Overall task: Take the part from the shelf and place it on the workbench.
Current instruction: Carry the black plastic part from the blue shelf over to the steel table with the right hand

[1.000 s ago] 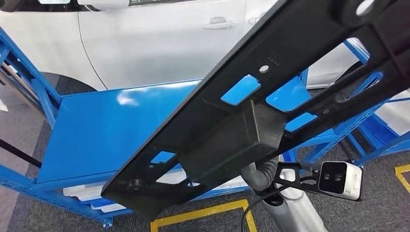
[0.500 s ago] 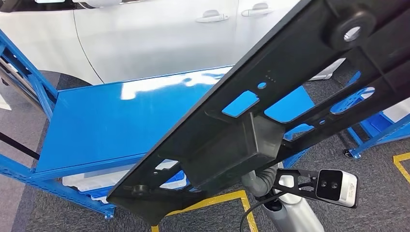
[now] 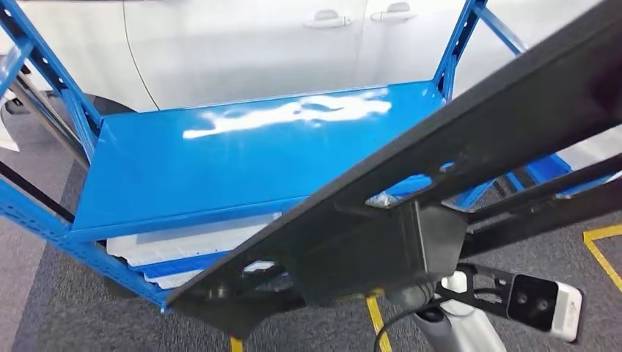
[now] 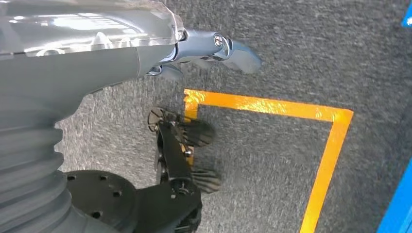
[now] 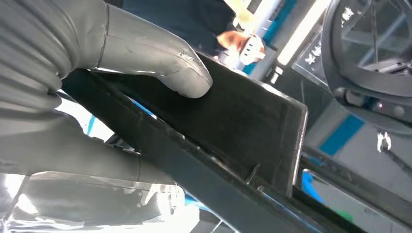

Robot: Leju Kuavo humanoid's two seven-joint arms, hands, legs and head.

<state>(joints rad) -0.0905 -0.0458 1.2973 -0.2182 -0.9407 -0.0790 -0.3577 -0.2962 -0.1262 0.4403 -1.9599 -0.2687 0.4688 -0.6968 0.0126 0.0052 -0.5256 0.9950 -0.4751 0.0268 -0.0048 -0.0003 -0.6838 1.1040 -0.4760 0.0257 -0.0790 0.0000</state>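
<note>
A long black plastic part [image 3: 381, 242] with cut-outs and a boxy middle section runs diagonally across the head view, from lower left to upper right. My right hand [image 5: 145, 48] grips it at the boxy section, with the thumb pressed on the part [image 5: 243, 121]. From the head, that hand is mostly hidden behind the part, and the right arm rises beneath it. My left hand [image 4: 209, 46] hangs over the grey floor with nothing in it, its fingers apart.
A blue metal shelf [image 3: 220, 169] stands in front, its top board bare and glossy. White bins stand on its lower level. A white car [image 3: 242, 44] is behind it. Yellow tape [image 4: 272, 107] marks the grey carpet.
The whole picture has shifted, so the camera moved; the shelf is now more central. The black part sits lower in the picture, still in my right hand.
</note>
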